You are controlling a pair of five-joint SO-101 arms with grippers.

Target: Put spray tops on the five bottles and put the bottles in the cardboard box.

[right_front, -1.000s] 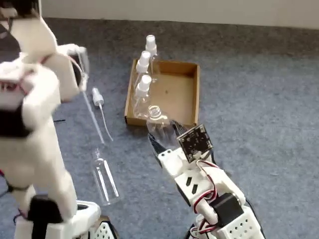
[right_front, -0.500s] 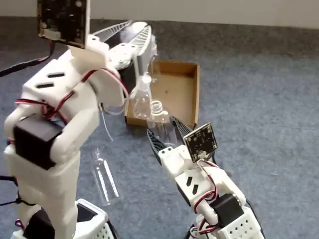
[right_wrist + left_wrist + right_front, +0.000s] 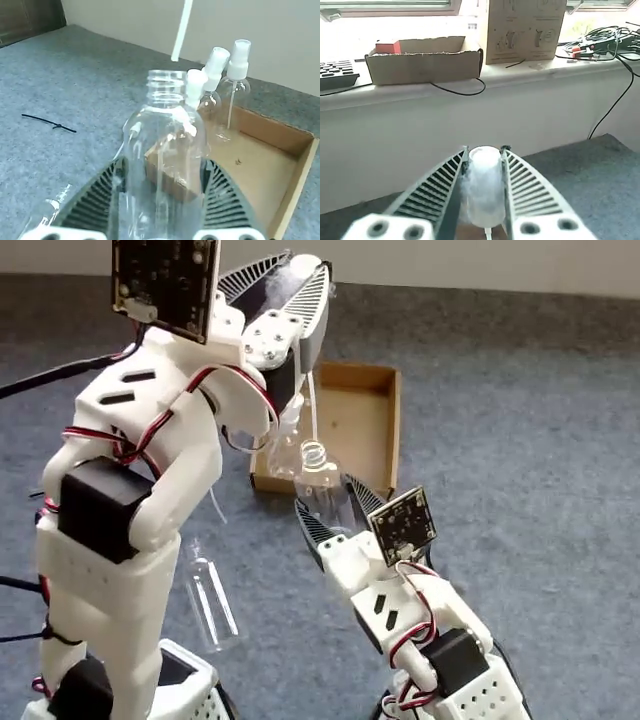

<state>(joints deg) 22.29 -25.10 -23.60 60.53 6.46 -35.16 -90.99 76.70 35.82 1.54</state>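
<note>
The left gripper (image 3: 484, 151) is squeezed tight on a spray top (image 3: 485, 192), held up high. Its thin tube (image 3: 311, 405) hangs down just above the open bottle (image 3: 165, 145). The right gripper (image 3: 162, 172) hugs that bottle, which is held up just in front of the cardboard box (image 3: 360, 430). Three bottles with tops (image 3: 216, 60) stand in a row along one side of the box. One more bottle (image 3: 210, 595) lies on the carpet (image 3: 520, 440).

Grey carpet (image 3: 520, 390), white wall (image 3: 395, 130), sunlit windowsill (image 3: 530, 74)
</note>
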